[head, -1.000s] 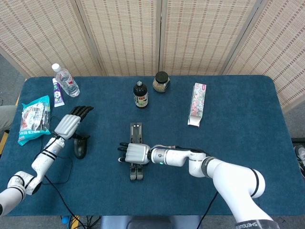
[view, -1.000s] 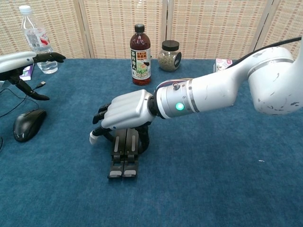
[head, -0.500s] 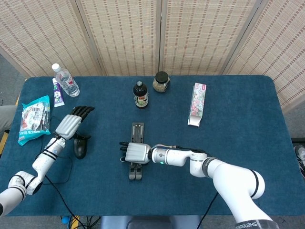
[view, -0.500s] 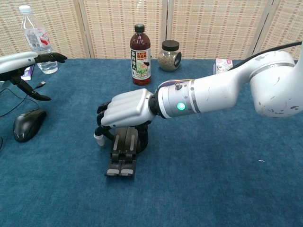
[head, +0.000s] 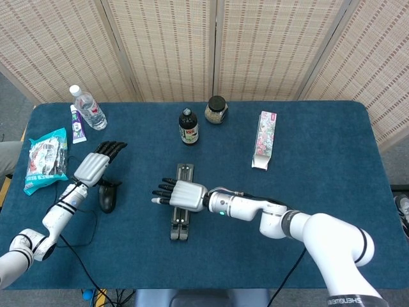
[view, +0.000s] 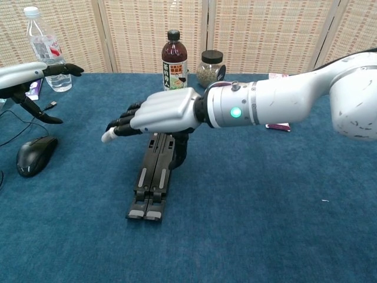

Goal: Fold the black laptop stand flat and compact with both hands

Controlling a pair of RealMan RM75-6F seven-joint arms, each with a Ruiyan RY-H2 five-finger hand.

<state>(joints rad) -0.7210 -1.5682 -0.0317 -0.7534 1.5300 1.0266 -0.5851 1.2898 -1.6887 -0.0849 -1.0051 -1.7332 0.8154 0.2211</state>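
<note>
From the head view, the right hand (head: 179, 194) has lifted off the laptop stand (head: 181, 203): a second ago its fingers were curled down over the middle of it, and now they stretch out flat and apart toward the left, holding nothing. The stand lies folded as a narrow black bar under and just behind the palm, its near end poking out below the hand. Over to the left, the left hand (head: 96, 163) hasn't budged, fingers straight and apart, empty, hovering just above the mouse (head: 107, 197).

Switching to the chest view, the change is plainer. The right hand (view: 158, 114) is raised well clear of the stand (view: 155, 175), where before it sat low, wrapped around it. Fingers extended, spread, nothing in them. The stand rests flat on the table (view: 247, 224) beneath and in front of the palm, more of its length showing than earlier. The left hand (view: 32, 73) stays at the far left edge, open-fingered, above the mouse (view: 32, 154).
</note>
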